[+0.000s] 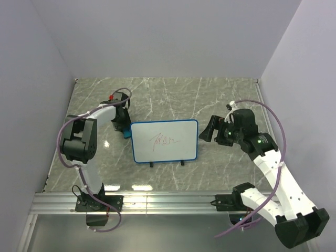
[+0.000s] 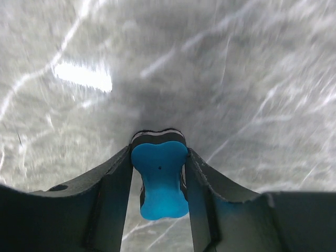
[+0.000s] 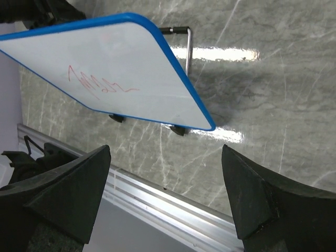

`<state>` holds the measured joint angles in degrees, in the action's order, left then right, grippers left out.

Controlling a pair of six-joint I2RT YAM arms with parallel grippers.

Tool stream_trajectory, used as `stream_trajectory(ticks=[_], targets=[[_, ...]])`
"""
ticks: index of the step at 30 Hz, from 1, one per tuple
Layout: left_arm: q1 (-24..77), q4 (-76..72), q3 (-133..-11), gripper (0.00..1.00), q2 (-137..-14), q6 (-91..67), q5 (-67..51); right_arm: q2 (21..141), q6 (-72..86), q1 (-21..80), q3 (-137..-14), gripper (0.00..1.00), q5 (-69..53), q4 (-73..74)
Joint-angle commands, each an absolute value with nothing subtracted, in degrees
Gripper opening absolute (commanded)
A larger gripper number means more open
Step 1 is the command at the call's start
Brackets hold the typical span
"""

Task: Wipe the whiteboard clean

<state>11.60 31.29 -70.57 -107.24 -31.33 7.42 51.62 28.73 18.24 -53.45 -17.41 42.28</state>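
The whiteboard (image 1: 164, 152) stands tilted on small black feet in the middle of the marble table, with a red scribble (image 1: 164, 140) near its centre. Seen from the right wrist, the whiteboard (image 3: 131, 58) fills the upper left, its scribble (image 3: 97, 84) plain to see. Just off the board's left edge, my left gripper (image 1: 125, 130) is down at the table. A small blue eraser (image 2: 159, 181) sits between its fingers, and both fingers press on the eraser's sides. My right gripper (image 1: 206, 130) hovers wide open off the board's right edge, and nothing is between its fingers (image 3: 247, 184).
An aluminium rail (image 1: 168, 202) runs along the table's near edge. White walls close in the left, back and right sides. A thin metal stand leg (image 3: 188, 47) props the whiteboard from behind.
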Motion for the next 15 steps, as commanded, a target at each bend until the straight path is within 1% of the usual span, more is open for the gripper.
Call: stream_trajectory(ticks=[1,3,4,6,8,10,15], targets=[[12.8,32.6,-68.7,0.48,-103.7,-32.3,8.0,53.1,27.1,18.5,-56.8,0.93,-17.2,38.6],[13.1,33.1,-68.7,0.45,-102.8,-32.4,8.0,53.8,26.8,18.5,-56.7,0.93,-17.3,37.8],[13.2,33.3,-68.8,0.39,-102.6,-32.5,8.1,54.1,26.7,18.5,-56.6,0.92,-17.3,37.4],[13.3,33.6,-68.8,0.35,-102.4,-32.6,8.2,54.5,26.6,18.5,-56.2,0.93,-17.6,36.3],[13.4,33.6,-68.6,0.22,-102.4,-33.0,7.8,55.5,26.4,18.5,-55.7,0.92,-18.1,34.7],[13.6,33.7,-68.5,0.00,-102.7,-33.2,7.6,57.3,25.8,18.5,-55.6,0.93,-19.8,33.4],[14.0,35.1,-68.4,0.00,-100.9,-34.0,7.2,61.0,24.6,18.5,-55.8,0.92,-23.7,29.0]])
